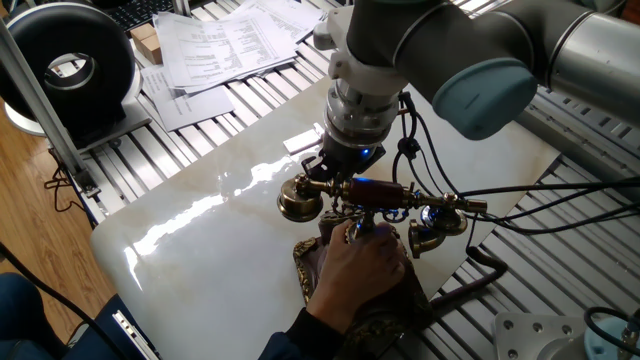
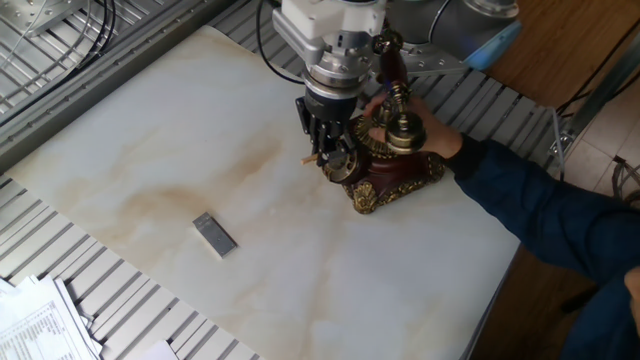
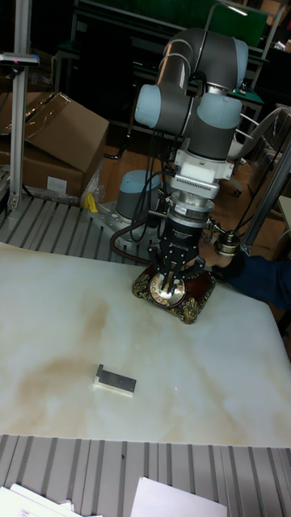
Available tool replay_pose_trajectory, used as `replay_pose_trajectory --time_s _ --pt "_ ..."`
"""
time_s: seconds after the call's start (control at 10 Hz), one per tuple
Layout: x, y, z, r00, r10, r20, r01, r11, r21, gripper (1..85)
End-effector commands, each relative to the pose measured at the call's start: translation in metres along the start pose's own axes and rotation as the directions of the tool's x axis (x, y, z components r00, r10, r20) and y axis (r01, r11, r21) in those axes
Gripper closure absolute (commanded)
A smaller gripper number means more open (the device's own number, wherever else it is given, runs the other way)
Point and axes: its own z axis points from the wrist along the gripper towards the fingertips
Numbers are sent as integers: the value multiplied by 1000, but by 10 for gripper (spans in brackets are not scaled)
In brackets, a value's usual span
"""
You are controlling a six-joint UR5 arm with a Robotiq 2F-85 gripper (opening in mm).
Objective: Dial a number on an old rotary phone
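The old rotary phone (image 1: 375, 192) stands on the white marble table (image 1: 200, 220), its maroon handset lying across its cradle. A person's hand (image 1: 360, 270) grips the phone just under the handset. My gripper (image 2: 328, 158) points straight down at the phone's front, right over the round dial (image 3: 168, 291). It is shut on a thin pale wooden stick (image 2: 307, 158), whose lower end is at the dial. In the tall fixed view my gripper (image 3: 170, 277) covers part of the dial. From one fixed view, my gripper (image 1: 340, 183) sits just behind the handset.
A small grey metal block (image 2: 214, 233) lies on the marble, left of the phone. Papers (image 1: 220, 45) and a black round device (image 1: 70, 60) sit beyond the far edge. The person's blue sleeve (image 2: 540, 215) reaches in from the right. Cables (image 1: 540, 195) trail from the arm.
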Motion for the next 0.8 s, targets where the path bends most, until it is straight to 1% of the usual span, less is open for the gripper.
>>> replay_pose_trajectory --time_s 0.0,0.3,0.6,0.7 --pt "1 3 -2 1000 7 -6 -7 1000 -16 843" --pt "1 5 0 1000 10 -2 -10 1000 -7 843" --pt "-5 4 7 1000 9 6 -9 1000 -12 843" --pt "-2 7 6 1000 18 7 -18 1000 -11 843"
